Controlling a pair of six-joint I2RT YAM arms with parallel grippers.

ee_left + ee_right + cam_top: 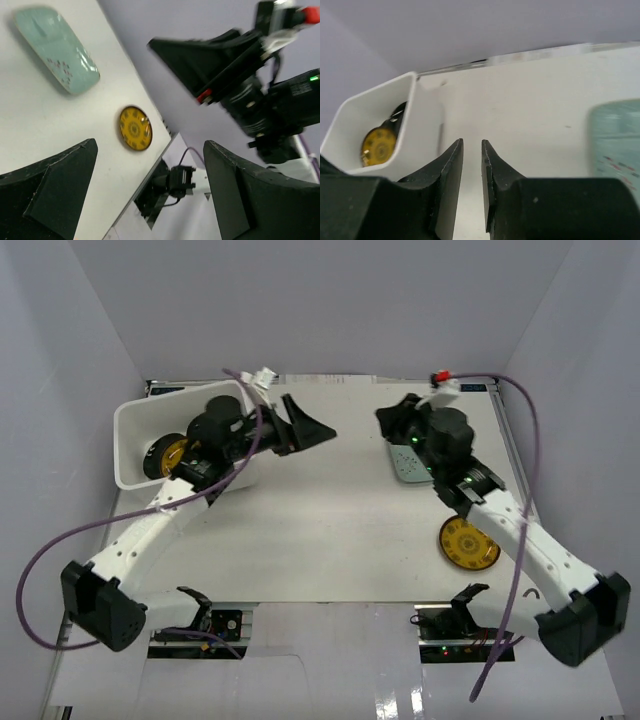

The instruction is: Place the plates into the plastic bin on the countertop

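On the counter (330,530), two plates wait outside the plastic bin (128,445)

At left, the bin holds one gold plate (175,453) and a black one. The left pincer (312,428) beside it gapes wide and empty. The mint plate (55,47) lies beneath the right arm. The right pincer (472,145) shows a narrow, empty gap. A second gold plate (468,542) lies nearer. Flat, glossy rims could slip a pinch. White surface, pale grey walls (320,300).

No legible text, number or brand is found in any view. A dark ring pattern is seen on the gold plate (468,543) near the right edge of the tabletop (330,530), and small reddish marks on the pale mint plate (56,49); neither can be read.
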